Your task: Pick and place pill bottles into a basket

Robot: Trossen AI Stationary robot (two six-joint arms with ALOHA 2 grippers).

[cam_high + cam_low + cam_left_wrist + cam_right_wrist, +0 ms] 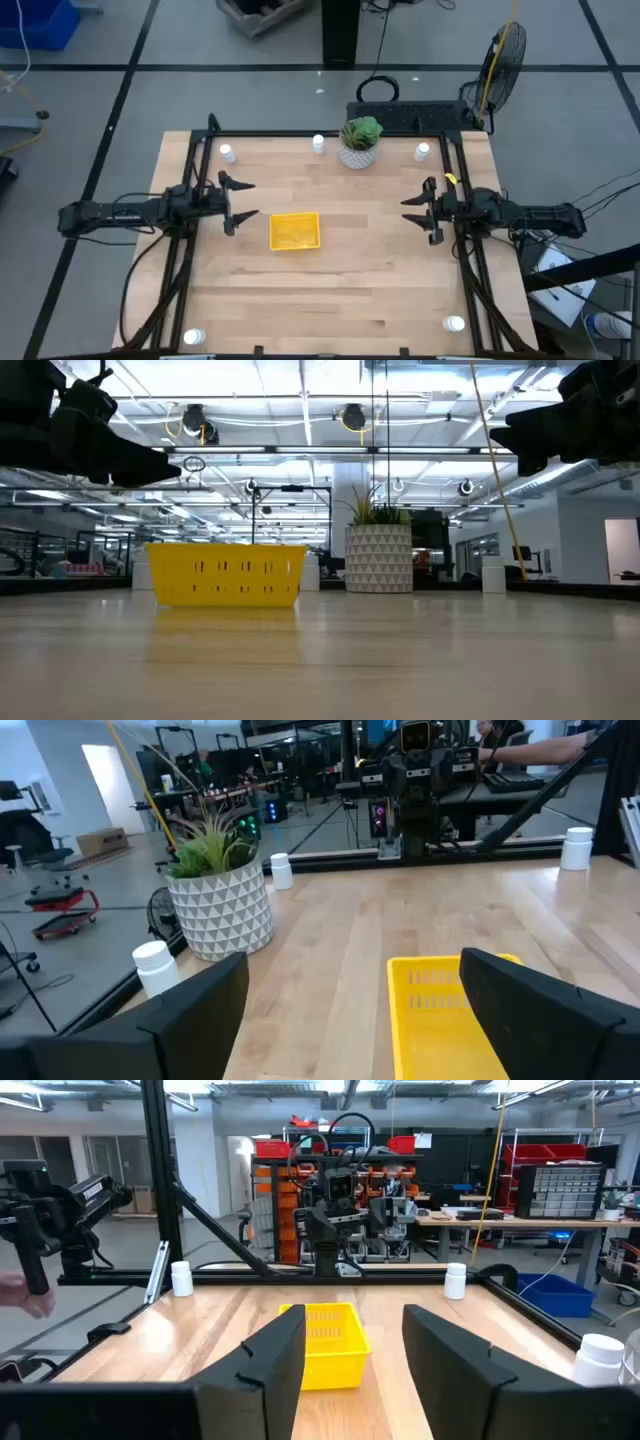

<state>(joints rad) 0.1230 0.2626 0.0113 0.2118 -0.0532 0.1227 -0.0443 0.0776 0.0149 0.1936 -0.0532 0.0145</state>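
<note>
The yellow basket (295, 230) stands on its base at the table's middle, between my two grippers; it also shows in the low view (225, 573). Five white pill bottles stand upright: three along the far edge (227, 153) (318, 144) (423, 151) and two at the near corners (194, 338) (454, 324). My left gripper (248, 200) is open and empty, hovering left of the basket and pointing at it (445, 1010). My right gripper (408, 210) is open and empty, farther off to the basket's right, facing it (330, 1342).
A white patterned pot with a green plant (359, 145) stands at the far edge between two bottles. A black frame (190, 240) runs along the table's left, right and far sides. Bare wood lies around the basket. A person's hand (25, 1295) shows beyond the table.
</note>
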